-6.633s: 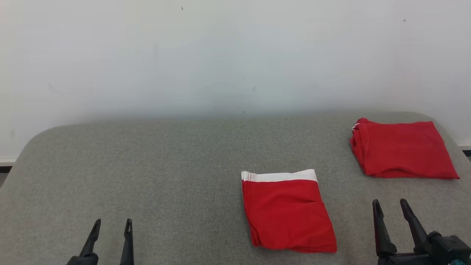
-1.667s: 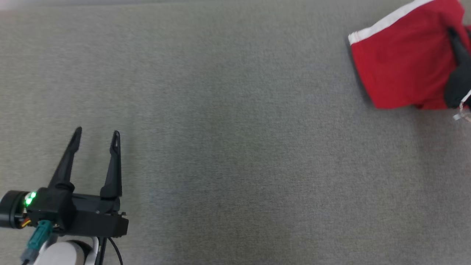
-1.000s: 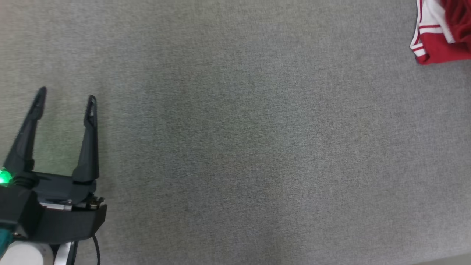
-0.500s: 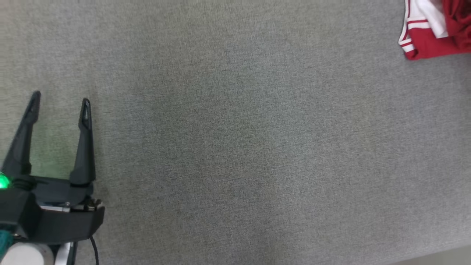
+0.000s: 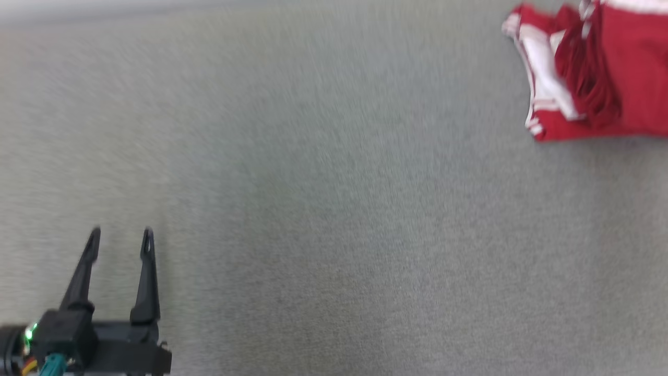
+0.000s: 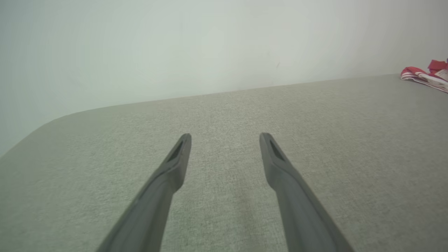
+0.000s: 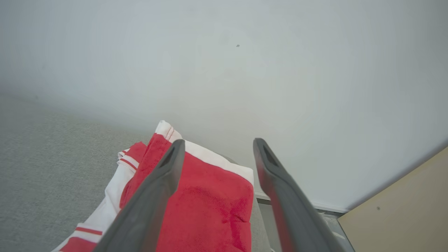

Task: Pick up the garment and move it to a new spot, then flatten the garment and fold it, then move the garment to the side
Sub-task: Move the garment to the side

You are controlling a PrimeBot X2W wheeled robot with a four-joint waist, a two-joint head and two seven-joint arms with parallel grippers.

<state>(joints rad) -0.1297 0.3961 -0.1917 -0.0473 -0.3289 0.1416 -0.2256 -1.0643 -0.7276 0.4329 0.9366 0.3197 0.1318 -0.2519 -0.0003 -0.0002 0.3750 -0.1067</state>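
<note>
The garment (image 5: pixel 589 78) lay folded at the bench's (image 5: pixel 313 209) far right edge, relocation seemingly done, though blur smeared its folds. The right end effector (image 7: pixel 219 141) above it and the left end effector (image 5: pixel 121 232) stood spread, empty. Flattening would need both at its hems.

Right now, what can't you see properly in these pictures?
Head view: the red garment runs off the top and right edges, and motion blur smears its folds.
Right wrist view: the right gripper covers part of the garment; the bottom edge cuts it off.
Left wrist view: the garment is a tiny sliver at the right edge.
One piece or two: cannot tell.
</note>
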